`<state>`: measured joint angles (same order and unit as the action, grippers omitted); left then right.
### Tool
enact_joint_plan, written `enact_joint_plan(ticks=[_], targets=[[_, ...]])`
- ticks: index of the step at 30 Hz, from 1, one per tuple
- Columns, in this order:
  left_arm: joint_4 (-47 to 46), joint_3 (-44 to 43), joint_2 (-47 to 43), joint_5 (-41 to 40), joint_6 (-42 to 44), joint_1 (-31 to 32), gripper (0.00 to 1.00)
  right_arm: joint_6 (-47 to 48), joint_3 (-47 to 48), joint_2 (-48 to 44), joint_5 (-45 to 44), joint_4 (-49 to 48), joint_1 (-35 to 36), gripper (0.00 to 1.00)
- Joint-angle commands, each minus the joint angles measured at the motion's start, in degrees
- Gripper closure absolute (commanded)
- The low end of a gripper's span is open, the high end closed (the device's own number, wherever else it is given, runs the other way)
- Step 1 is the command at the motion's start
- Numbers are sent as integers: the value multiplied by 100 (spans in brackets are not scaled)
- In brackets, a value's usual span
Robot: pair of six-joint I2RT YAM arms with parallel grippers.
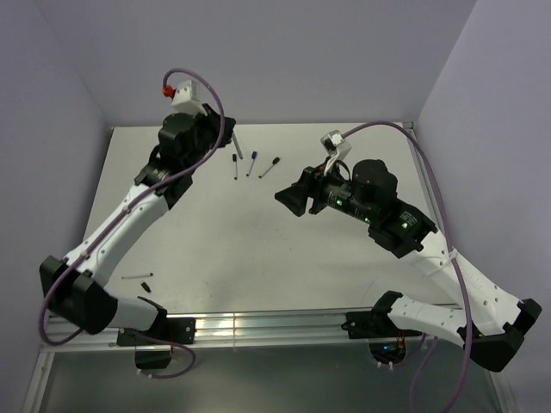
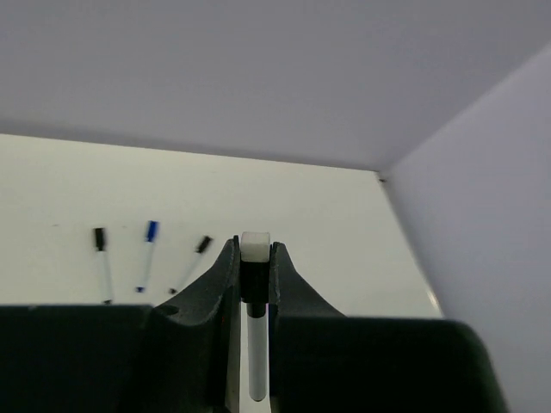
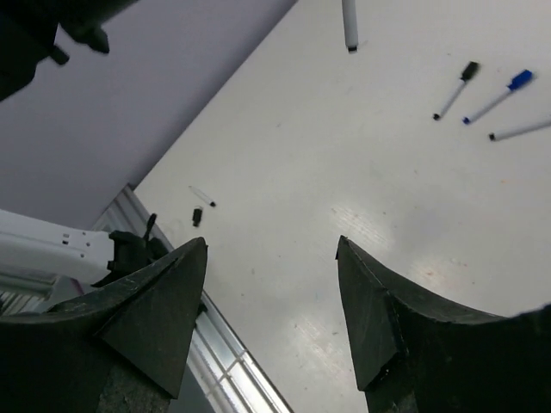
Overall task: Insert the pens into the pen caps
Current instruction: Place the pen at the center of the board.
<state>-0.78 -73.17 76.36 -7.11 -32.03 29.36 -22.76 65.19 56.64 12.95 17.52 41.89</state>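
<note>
My left gripper [image 1: 225, 129] is at the back of the table [image 1: 258, 249], raised and shut on a white pen [image 2: 256, 353] at its black cap [image 2: 255, 271], which has a white end; this pen also shows in the top view [image 1: 236, 144]. Three capped pens lie just right of it: black-capped [image 1: 235, 168], blue-capped [image 1: 252, 163], black-capped [image 1: 270, 166]. An uncapped pen [image 1: 136, 277] and a loose black cap [image 1: 147, 285] lie at the front left, also in the right wrist view: the pen [image 3: 202, 196], the cap [image 3: 197, 217]. My right gripper [image 1: 288, 200] is open and empty above mid-table.
Purple walls close the back and the right side. A metal rail [image 1: 258, 325] runs along the near edge by the arm bases. The left arm's lower link [image 1: 103, 249] lies over the left side, next to the uncapped pen.
</note>
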Motion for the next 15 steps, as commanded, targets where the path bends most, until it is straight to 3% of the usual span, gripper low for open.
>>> enact_joint_plan(ticks=[1,7,15], targets=[[1042,-767,966,-607,373,-508,100,-35,-94,-66,-741,348,-84,30],[1263,-1706,2645,-71,461,-1300,100,-237,-401,-241,-488,322,-435,21],[2106,-3587,4755,-167,786,-1442,99,-211,-516,-470,-627,463,-814,21]])
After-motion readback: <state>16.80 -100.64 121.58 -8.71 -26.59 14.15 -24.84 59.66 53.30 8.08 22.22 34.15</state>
